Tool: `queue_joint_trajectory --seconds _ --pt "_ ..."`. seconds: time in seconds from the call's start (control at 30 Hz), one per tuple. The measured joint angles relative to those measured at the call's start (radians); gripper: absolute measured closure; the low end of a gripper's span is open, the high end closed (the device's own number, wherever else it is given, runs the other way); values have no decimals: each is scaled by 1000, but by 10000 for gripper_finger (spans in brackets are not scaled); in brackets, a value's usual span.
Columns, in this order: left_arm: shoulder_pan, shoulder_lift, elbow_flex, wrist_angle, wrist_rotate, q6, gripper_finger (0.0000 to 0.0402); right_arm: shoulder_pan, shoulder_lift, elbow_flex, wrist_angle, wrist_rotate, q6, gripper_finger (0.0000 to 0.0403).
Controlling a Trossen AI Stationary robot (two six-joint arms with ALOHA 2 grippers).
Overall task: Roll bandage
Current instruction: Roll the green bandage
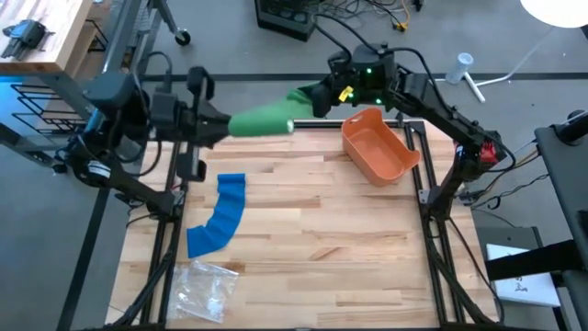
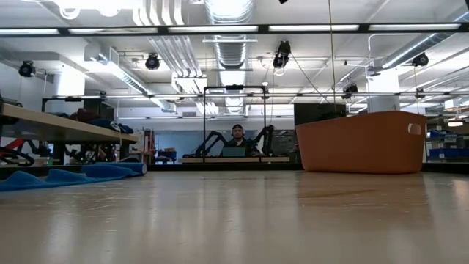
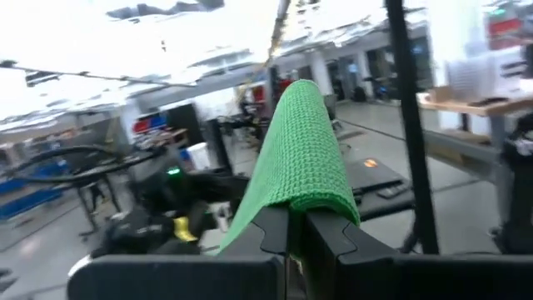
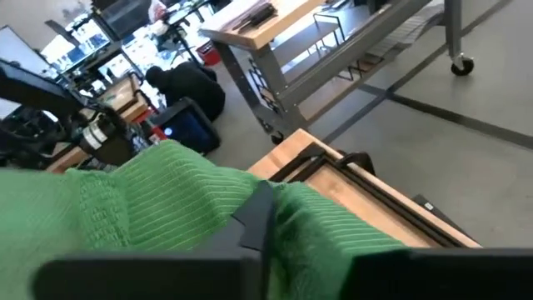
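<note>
the green bandage (image 1: 262, 122) is ribbed, knitted cloth, matt. the blue bandage (image 1: 219, 217) looks like soft matt fabric. the table (image 1: 312, 248) is pale planked wood, the tub (image 1: 378, 146) smooth orange plastic, the bag (image 1: 206, 289) clear crinkled plastic.

1. The left arm (image 1: 138, 115) is showing as a chain of dark, blocky black links; black cables are looping along its side.
2. The right arm (image 1: 432, 97) is appearing as slimmer black segments; a green light is glowing on its wrist housing, a yellow mark is sitting beside it, and a red patch is showing at its base joint.
3. The left tool (image 3: 296, 233) is presenting two flat matte-black fingers with angular stepped edges.
4. The right tool (image 4: 258, 221) is showing dark, wedge-shaped fingers.
</note>
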Motion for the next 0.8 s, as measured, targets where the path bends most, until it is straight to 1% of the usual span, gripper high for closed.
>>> queue_joint_trajectory --seconds 0.2,0.3,0.37,0.47,0.57,0.63,0.73,0.8 --pt "25 -2 19 -32 -8 -83 400 27 -22 0 -3 -6 -3 236" --pt "37 -9 18 -31 9 -142 400 25 -45 0 -1 -55 8 187" --pt "40 -14 18 -31 29 -153 400 25 -60 0 4 -92 80 157" --pt "40 -22 18 -46 34 -110 400 27 -77 0 27 -111 268 121" --pt "41 -28 17 -68 34 -57 400 35 -96 0 26 -106 400 97" --pt "41 -34 17 -87 57 -26 400 43 -108 0 26 -110 423 89" --pt "40 -46 14 -123 126 37 400 48 -124 0 34 -155 460 87" --pt "40 -51 11 -135 134 52 400 48 -133 0 32 -160 478 88"
